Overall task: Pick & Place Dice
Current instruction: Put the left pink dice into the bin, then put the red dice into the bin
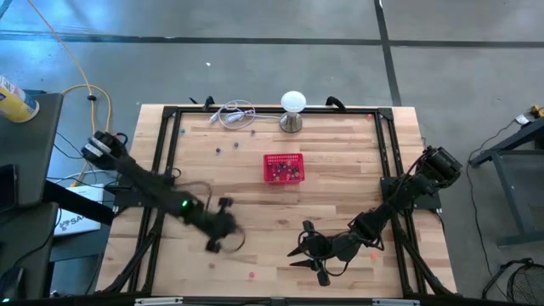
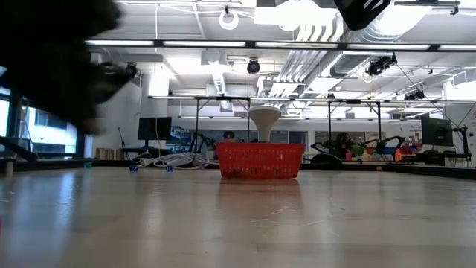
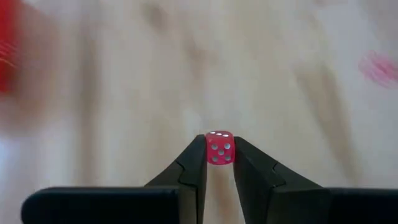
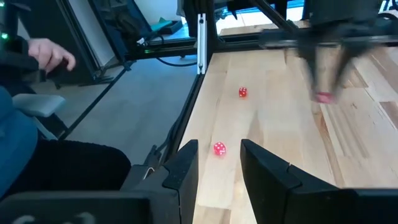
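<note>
The small red die with white dots (image 3: 219, 148) is pinched between the two dark fingertips of the left tool (image 1: 218, 242), above the pale wooden bench (image 1: 340, 153), its five-dot face toward the wrist camera; a cube has no long axis. The red mesh basket (image 1: 283, 167) at the bench middle holds small mixed-colour dice, near a white ball-shaped lamp (image 1: 292, 109). The right tool (image 4: 219, 163) stands partly open and empty, with two red dice (image 4: 219, 148) lying beyond it.

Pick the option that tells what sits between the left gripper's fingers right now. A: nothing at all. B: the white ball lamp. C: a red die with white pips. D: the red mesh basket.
C: in the left wrist view the left gripper has its fingers closed on a red die with white pips, lifted clear of the wooden table.
</note>
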You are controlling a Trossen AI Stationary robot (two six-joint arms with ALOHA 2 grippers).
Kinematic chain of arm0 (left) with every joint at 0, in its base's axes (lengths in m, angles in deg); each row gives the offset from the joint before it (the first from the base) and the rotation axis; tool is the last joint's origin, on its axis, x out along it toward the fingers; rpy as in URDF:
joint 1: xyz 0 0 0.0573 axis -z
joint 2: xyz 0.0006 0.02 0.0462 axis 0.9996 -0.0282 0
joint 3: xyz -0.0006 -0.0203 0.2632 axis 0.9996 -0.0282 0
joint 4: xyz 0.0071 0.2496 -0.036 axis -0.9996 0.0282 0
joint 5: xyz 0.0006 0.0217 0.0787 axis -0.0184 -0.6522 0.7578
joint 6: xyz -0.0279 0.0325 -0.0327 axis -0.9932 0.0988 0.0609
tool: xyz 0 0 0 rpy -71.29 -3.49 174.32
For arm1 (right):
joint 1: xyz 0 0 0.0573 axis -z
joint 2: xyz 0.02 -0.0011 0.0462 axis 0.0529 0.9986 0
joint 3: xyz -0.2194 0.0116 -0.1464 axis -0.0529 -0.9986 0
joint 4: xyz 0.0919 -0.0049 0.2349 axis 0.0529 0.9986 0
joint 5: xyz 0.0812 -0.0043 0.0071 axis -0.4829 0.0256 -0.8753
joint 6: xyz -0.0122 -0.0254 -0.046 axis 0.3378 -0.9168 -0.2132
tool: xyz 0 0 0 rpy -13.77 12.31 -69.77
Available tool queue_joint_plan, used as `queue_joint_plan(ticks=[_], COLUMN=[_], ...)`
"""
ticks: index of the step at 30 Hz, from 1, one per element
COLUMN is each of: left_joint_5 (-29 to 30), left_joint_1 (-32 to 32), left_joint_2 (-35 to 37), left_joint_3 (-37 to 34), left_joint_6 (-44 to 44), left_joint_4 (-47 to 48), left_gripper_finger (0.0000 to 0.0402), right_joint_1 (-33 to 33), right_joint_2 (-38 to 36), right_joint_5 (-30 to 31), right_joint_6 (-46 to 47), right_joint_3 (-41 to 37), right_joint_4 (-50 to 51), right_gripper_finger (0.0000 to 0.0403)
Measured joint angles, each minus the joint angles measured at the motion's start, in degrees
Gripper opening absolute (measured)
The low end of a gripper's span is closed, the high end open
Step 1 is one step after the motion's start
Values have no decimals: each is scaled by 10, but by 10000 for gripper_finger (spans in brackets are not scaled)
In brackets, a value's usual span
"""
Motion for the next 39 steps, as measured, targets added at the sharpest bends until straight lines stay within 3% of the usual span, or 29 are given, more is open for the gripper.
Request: queue_joint_plan(ticks=[4,8,15,21,26,39], left_joint_5=[-10,-82,-123,-125,-126,-125], left_joint_1=[-110,-209,-314,-345,-357,-363], left_joint_2=[-1,-1,-47,-117,-130,-130], left_joint_3=[-1,-1,0,0,0,0], left_joint_6=[89,152,196,191,175,124], left_joint_4=[-100,-217,-320,-422,-427,-449], left_gripper_finger=[56,57,57,57,70,188], right_joint_1=[-2,-2,-2,-2,-2,-2], right_joint_2=[0,0,0,0,0,0], right_joint_5=[0,0,0,0,1,1], right_joint_6=[0,0,4,18,28,21], right_joint_3=[0,0,0,0,0,0], right_joint_4=[1,-1,-4,-3,-3,-3], right_gripper_finger=[110,110,110,110,110,110])
